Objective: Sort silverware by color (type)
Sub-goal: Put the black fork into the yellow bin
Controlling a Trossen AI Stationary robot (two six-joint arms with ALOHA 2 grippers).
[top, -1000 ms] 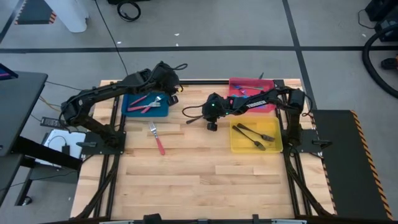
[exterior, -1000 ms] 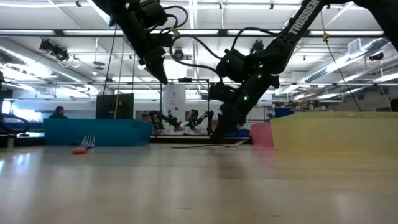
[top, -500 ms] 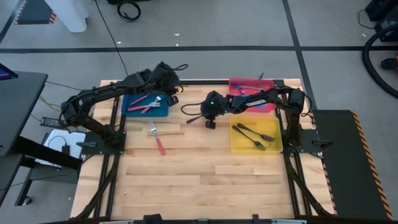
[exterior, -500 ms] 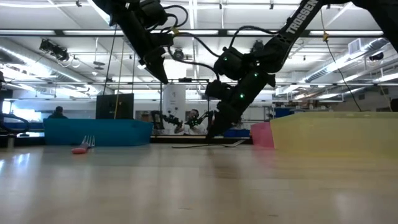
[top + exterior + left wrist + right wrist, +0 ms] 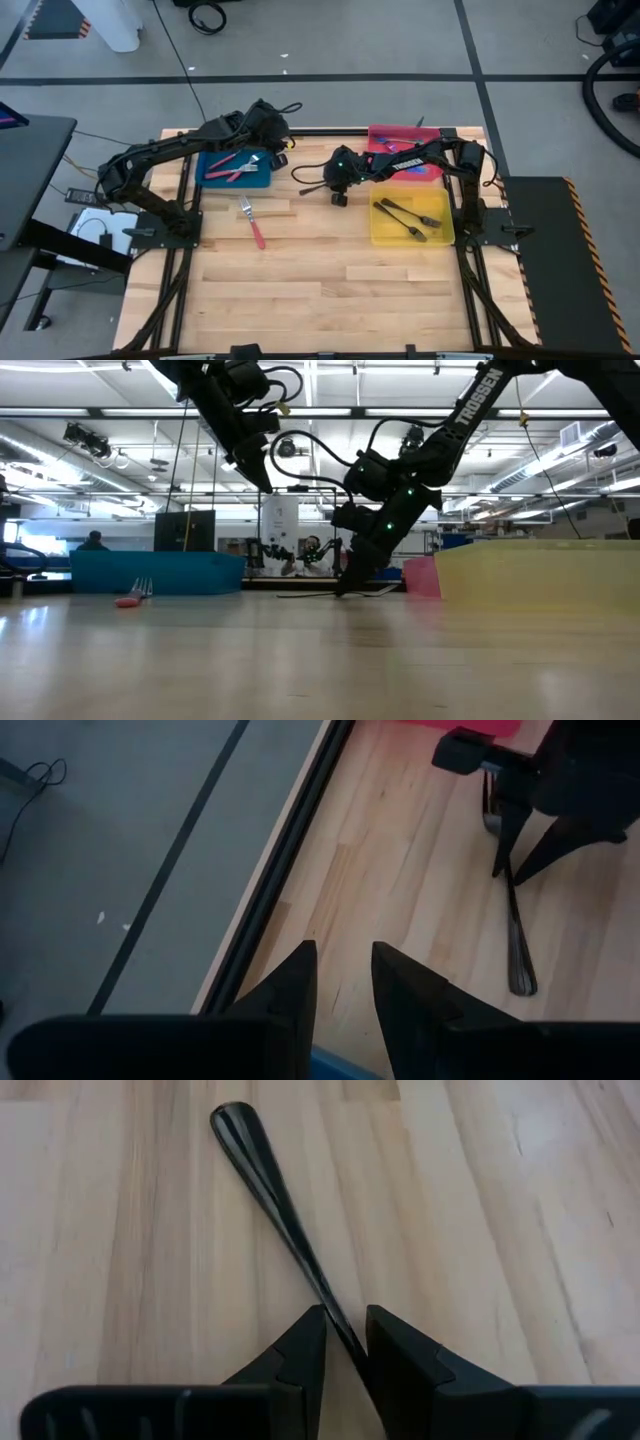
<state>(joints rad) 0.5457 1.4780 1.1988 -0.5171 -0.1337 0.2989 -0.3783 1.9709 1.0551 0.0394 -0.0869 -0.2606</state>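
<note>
The right gripper (image 5: 345,1342) is reaching down to the counter (image 5: 330,280) between the blue tray (image 5: 212,181) and the red tray (image 5: 432,174), its fingers closing around the shaft of a dark grey fork (image 5: 268,1180) that is lying flat on the wood. The left gripper (image 5: 342,982) is hanging above the blue tray's far edge, released and grasping nothing. A red-handled fork (image 5: 252,223) is lying on the counter near the blue tray, and two dark forks (image 5: 408,219) are lying in the yellow tray (image 5: 383,237).

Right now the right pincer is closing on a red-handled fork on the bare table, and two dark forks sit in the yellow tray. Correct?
One error: the right pincer straddles a dark metal utensil, not a red-handled one, per the right wrist view. Two dark forks do sit in the yellow tray.
</note>
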